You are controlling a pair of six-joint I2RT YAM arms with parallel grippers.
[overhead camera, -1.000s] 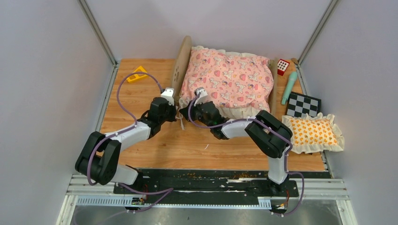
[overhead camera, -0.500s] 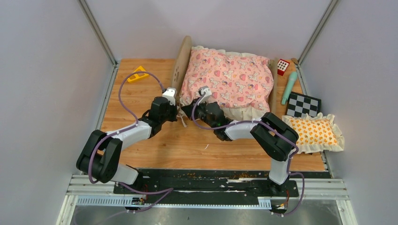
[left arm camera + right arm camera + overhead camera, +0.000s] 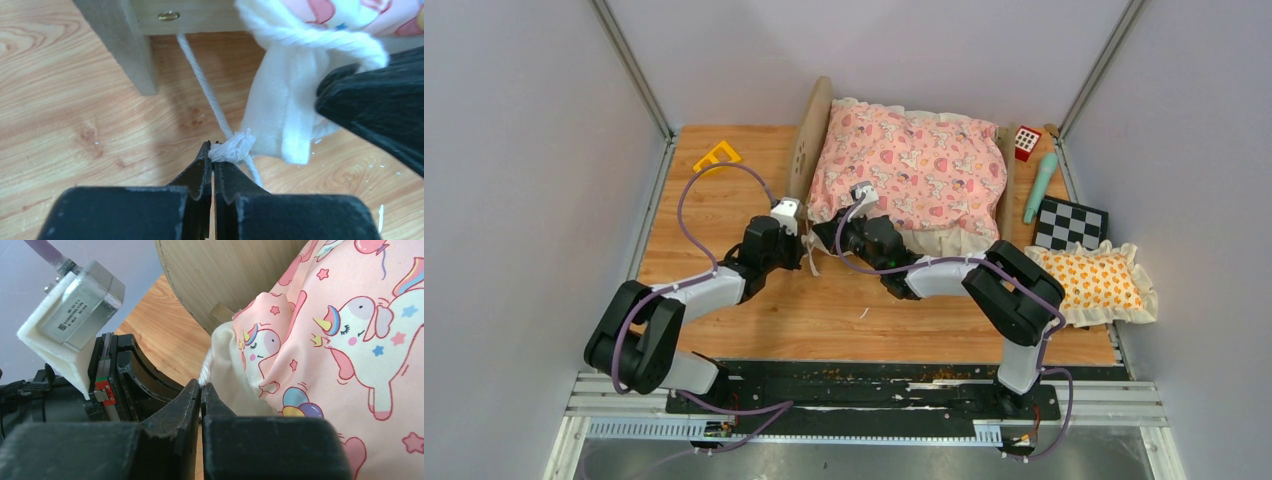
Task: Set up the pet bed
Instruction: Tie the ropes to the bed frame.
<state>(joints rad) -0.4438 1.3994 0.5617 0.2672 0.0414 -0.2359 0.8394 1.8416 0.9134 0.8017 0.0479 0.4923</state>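
The pet bed (image 3: 904, 170) stands at the back of the table, its wooden headboard (image 3: 809, 130) to the left and the pink unicorn quilt (image 3: 914, 165) spread over it. Both grippers meet at the quilt's near-left corner. My left gripper (image 3: 212, 147) is shut on the knotted end of a white cord (image 3: 231, 148) beside the bed leg (image 3: 135, 55). The cord runs from the quilt's white ruffle (image 3: 280, 110). My right gripper (image 3: 201, 385) is shut on the same cord just where it leaves the ruffle, under the quilt (image 3: 350, 340). The mattress is hidden.
At the right edge lie an orange-patterned frilled pillow (image 3: 1092, 283), a checkered board (image 3: 1071, 224), a teal stick (image 3: 1040, 186) and a red-and-white cube (image 3: 1027, 141). A yellow piece (image 3: 717, 155) lies at the back left. Grey walls stand on both sides.
Both wrists have crept slightly to the right, and the left one a little toward the near edge, drawing the cord. Both grips are unchanged.
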